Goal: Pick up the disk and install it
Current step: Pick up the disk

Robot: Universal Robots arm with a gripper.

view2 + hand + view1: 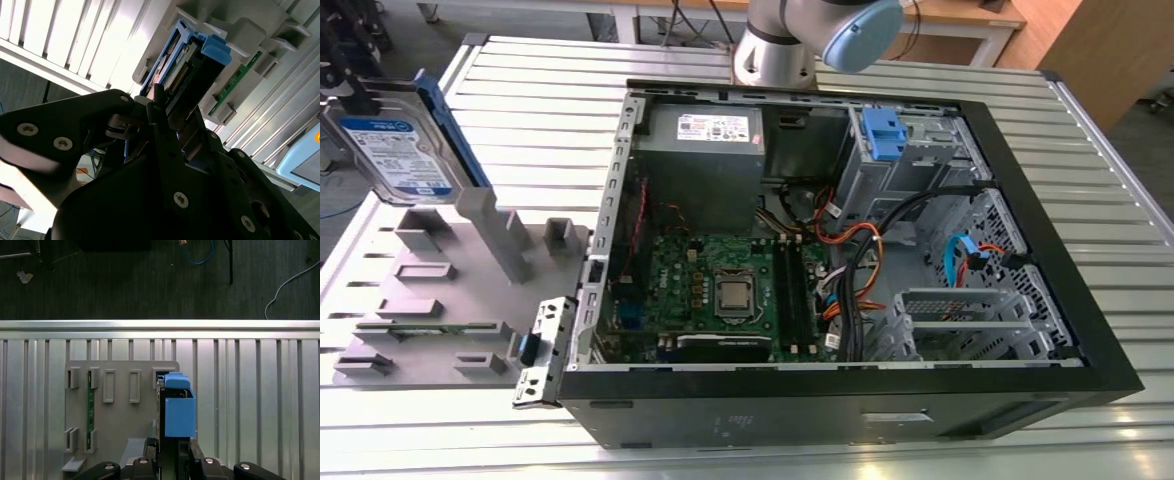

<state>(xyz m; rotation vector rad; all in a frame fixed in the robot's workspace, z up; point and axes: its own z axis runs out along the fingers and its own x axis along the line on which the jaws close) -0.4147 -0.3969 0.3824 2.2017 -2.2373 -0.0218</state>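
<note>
Stock on the table (520, 90), counted: one disk (394, 140); one open computer case (854, 385), containing one motherboard (680, 270), one processor (734, 293), one grey power supply box (704, 140) and one blue drive tab (883, 135); one grey slotted fixture (440, 300), carrying one green circuit strip (427, 327); one robot arm (787, 40).

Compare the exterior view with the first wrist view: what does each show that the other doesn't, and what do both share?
Exterior view: the open computer case with its motherboard and cables, plus the labelled face of the disk. First wrist view: the disk edge-on from above, with the gripper at its near end. Both: the disk held upright above the grey holder on the slatted table.
</note>
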